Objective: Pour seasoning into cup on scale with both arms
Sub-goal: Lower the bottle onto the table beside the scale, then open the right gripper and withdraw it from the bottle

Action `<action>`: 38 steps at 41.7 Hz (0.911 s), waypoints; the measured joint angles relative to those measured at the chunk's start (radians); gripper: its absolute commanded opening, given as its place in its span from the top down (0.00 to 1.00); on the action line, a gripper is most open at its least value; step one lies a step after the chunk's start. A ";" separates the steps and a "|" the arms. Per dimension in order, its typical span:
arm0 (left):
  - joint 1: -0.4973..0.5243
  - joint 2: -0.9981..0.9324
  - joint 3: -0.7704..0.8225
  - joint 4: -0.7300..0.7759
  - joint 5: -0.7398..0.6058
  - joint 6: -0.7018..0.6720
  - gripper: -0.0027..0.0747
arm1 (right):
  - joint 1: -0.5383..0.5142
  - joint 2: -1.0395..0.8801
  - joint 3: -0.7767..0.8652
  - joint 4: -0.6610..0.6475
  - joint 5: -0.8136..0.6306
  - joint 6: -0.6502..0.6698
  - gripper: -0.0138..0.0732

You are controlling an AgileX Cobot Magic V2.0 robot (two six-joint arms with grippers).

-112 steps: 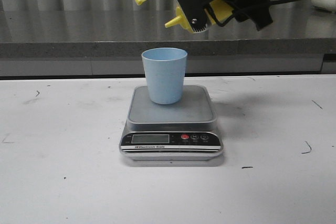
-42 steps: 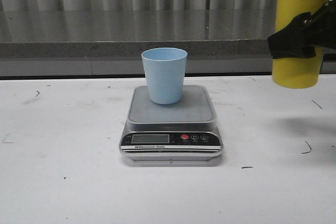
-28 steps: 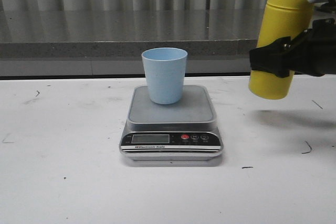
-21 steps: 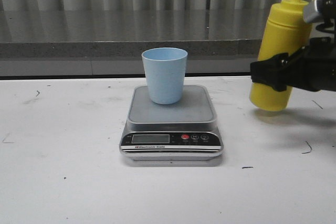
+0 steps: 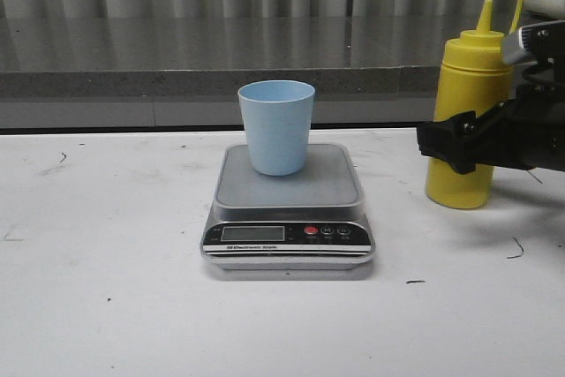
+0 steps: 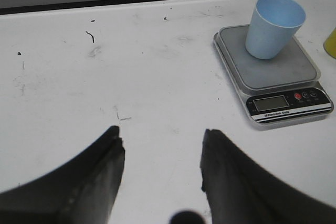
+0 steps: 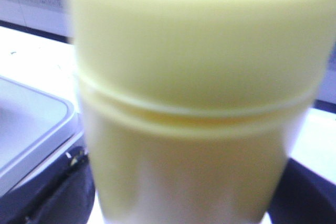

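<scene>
Right end effector [image 5: 463,146] releasing seasoning [image 5: 467,121], upright near desk's [image 5: 106,306] right edge, lowered from before; left end effector [image 6: 160,156] spread. Scuffed white desk, grey ledge [image 5: 177,59] behind. Cup [image 5: 276,126] on scale [image 5: 288,205], mid-desk.

Pale blue cup [image 5: 277,126] sits upright on the scale [image 5: 289,207], toward the far side of the grey steel platform, open mouth up. Scale's flat on the table around the middle, black front panel with LCD and red button facing near. Yellow seasoning bottle [image 5: 466,112] stands upright off to the right, well apart from the scale, nozzle up, cap strap sticking up.
</scene>
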 measured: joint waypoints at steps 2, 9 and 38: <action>0.000 0.000 0.000 0.000 0.000 0.000 0.54 | 0.000 0.000 0.000 0.000 -0.003 0.000 0.10; 0.000 0.000 0.000 0.000 0.000 0.000 0.54 | 0.000 -0.039 0.050 0.020 -0.003 0.000 0.10; 0.000 0.000 0.000 0.000 0.000 0.000 0.54 | 0.209 -0.813 0.173 -0.001 1.147 0.317 0.10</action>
